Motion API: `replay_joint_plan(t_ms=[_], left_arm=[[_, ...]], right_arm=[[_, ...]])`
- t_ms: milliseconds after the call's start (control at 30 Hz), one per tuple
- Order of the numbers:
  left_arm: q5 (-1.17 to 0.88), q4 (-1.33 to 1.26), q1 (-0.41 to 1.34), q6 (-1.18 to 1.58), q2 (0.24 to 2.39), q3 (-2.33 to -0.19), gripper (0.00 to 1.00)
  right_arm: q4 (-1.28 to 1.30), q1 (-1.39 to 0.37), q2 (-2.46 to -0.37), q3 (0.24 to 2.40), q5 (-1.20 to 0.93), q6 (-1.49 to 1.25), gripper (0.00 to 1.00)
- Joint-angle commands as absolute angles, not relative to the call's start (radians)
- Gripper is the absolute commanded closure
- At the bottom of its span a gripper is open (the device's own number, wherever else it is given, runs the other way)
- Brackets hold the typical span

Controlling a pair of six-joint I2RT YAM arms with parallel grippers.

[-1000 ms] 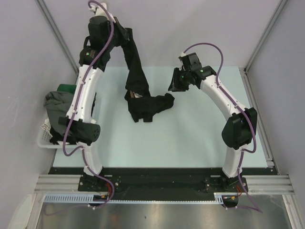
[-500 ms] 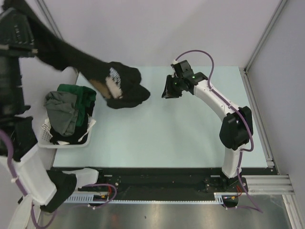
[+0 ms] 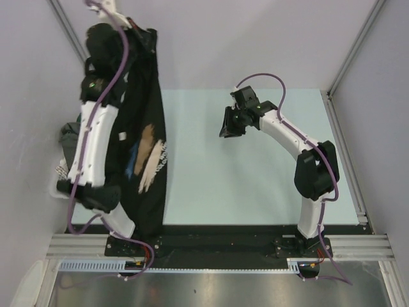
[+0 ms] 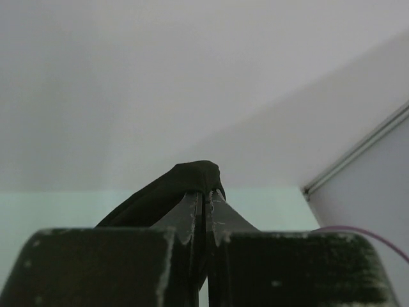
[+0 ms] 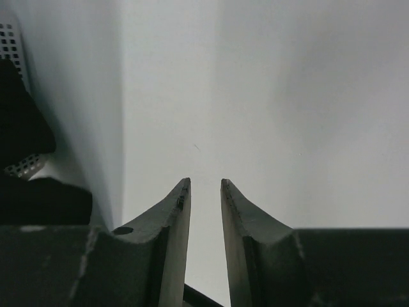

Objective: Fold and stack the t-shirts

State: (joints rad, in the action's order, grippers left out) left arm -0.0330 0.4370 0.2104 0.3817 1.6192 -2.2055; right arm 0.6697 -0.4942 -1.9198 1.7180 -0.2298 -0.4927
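Observation:
My left gripper (image 3: 146, 35) is raised high at the back left and shut on an edge of the black t-shirt (image 3: 144, 153) with the blue, brown and white print. The shirt hangs down long over the table's left side. In the left wrist view the jaws (image 4: 204, 195) pinch a black fold of it (image 4: 192, 176). My right gripper (image 3: 225, 125) is open and empty above the middle of the table; its wrist view shows its fingertips (image 5: 204, 182) slightly apart with nothing between them. Other shirts, grey (image 3: 69, 134) among them, are mostly hidden behind my left arm.
The white slatted basket (image 3: 59, 179) stands at the table's left edge, mostly hidden by my left arm. The pale green table (image 3: 255, 185) lies between the arms. Grey walls and metal frame rails close in the back and sides.
My left arm swung up and back with the black shirt, which went from bunched on the table to hanging full length. My right gripper shifted slightly left and nearer.

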Motion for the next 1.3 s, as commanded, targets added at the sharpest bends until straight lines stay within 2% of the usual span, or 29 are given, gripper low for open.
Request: replay_joint_plan(t_ms=[0, 233, 467, 767, 1000, 1100, 1267], left_arm=[[-0.156, 0.468, 0.299, 0.425, 1.724, -2.371, 1.00], [-0.233, 0.408, 0.458, 0.434, 1.868, -2.482, 1.00], [-0.253, 0.390, 0.462, 0.399, 1.830, -2.507, 1.00], [-0.190, 0.451, 0.387, 0.347, 1.756, -2.312, 1.00], [-0.195, 0.419, 0.411, 0.347, 1.808, -2.210, 1.00], [-0.215, 0.408, 0.452, 0.365, 1.882, -2.264, 1.00], [-0.323, 0.345, 0.528, 0.445, 1.977, -2.345, 1.00]], right_arm=[[0.629, -0.480, -1.845, 1.681, -0.227, -0.492, 0.70], [0.621, -0.463, -1.821, 1.666, -0.212, -0.497, 0.69], [0.617, -0.468, -1.830, 1.666, -0.213, -0.509, 0.70], [0.635, -0.512, -1.827, 1.661, -0.195, -0.506, 0.70], [0.644, -0.512, -1.775, 1.640, -0.175, -0.503, 0.70], [0.676, -0.512, -1.761, 1.641, -0.140, -0.492, 0.70], [0.779, -0.506, -1.686, 1.643, 0.075, -0.474, 0.70]])
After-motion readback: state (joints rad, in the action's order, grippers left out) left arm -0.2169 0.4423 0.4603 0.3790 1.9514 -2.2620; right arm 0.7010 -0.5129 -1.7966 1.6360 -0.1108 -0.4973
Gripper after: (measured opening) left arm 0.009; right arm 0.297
